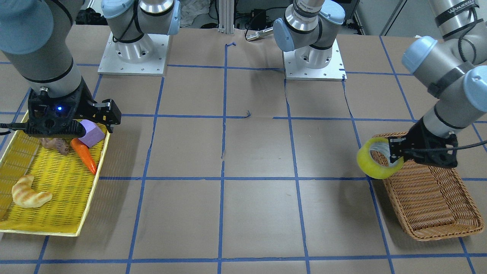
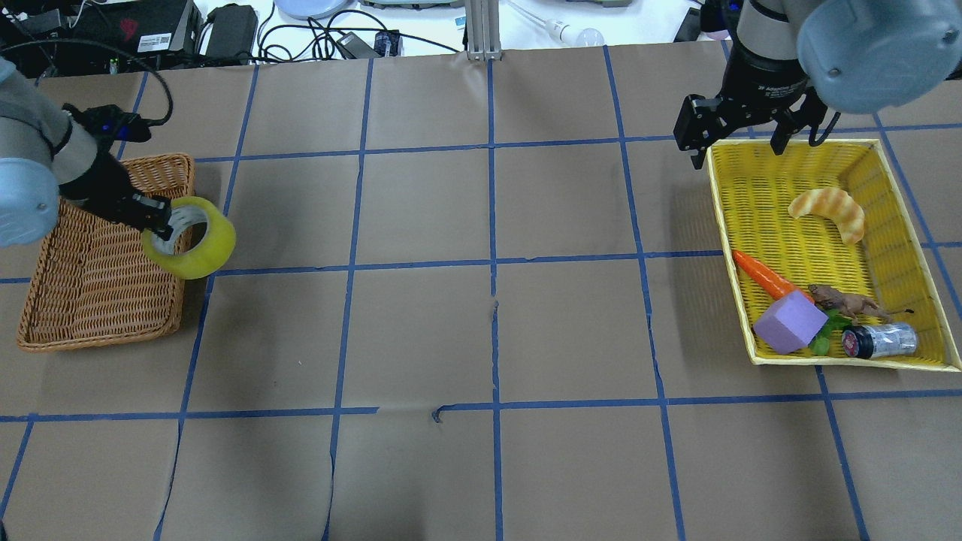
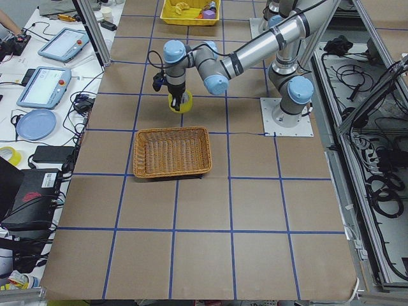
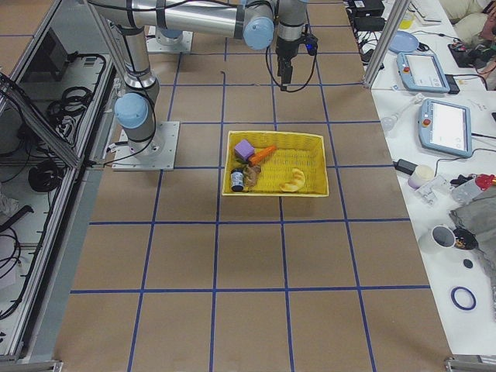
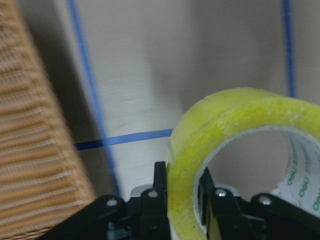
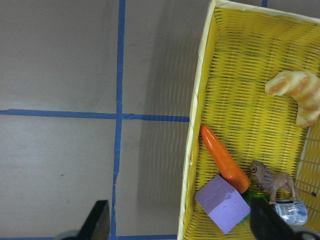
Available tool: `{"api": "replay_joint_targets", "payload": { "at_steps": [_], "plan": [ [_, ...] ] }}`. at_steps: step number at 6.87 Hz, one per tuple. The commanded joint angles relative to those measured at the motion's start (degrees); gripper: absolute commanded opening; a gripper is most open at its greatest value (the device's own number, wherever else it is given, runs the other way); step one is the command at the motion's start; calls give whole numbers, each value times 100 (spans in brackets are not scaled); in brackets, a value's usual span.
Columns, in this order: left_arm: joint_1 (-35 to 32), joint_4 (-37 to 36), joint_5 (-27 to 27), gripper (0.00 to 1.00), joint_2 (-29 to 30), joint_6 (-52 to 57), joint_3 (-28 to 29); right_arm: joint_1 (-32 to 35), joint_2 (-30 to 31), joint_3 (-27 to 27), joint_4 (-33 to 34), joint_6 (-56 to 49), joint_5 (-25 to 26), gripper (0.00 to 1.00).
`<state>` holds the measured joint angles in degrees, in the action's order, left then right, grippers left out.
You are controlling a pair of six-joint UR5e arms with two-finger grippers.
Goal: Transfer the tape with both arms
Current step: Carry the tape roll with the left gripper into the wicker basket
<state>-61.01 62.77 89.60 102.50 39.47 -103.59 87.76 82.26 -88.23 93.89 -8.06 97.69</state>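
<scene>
The tape (image 2: 201, 248), a yellow translucent ring with a pale core, is held in the air by my left gripper (image 2: 154, 218) at the inner edge of the wicker basket (image 2: 98, 300). The left fingers pinch the ring's wall, one inside and one outside, as the left wrist view shows on the tape (image 5: 225, 125). From the front the tape (image 1: 374, 167) hangs over the basket's corner (image 1: 430, 198). My right gripper (image 2: 736, 139) is open and empty above the far corner of the yellow tray (image 2: 729, 225); its spread fingers frame the right wrist view (image 6: 181, 225).
The yellow tray (image 6: 240, 75) holds a toy croissant (image 2: 827, 210), an orange carrot (image 2: 763, 276), a purple block (image 2: 789, 321), a brown toy animal (image 2: 849, 303) and a small jar (image 2: 879, 340). Brown paper with blue tape lines covers the table between basket and tray.
</scene>
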Motion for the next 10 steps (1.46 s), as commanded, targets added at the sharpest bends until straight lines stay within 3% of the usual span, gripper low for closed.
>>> {"api": "replay_joint_targets", "payload": {
  "at_steps": [1,3,5,6,7,8,10],
  "plan": [
    [895,-54,-12,0,199,1058,14,13,210,16,-283,-222,-39,100],
    [1335,-377,-91,0,567,1352,-56,39,334,-1,-547,-223,-344,100],
    [1337,-930,-109,0,1007,1335,-30,83,361,-27,-556,-205,-479,100],
    [1328,-1203,-118,15,1200,1300,-30,92,378,-28,-556,-205,-487,100],
    [1328,-1475,-353,99,1185,873,5,92,387,-36,-556,-205,-479,100],
    [1294,-1513,-355,100,1106,652,22,92,387,-36,-556,-205,-479,100],
    [620,-1339,-320,100,634,606,214,92,378,-45,-556,-205,-479,100]
  ]
}}
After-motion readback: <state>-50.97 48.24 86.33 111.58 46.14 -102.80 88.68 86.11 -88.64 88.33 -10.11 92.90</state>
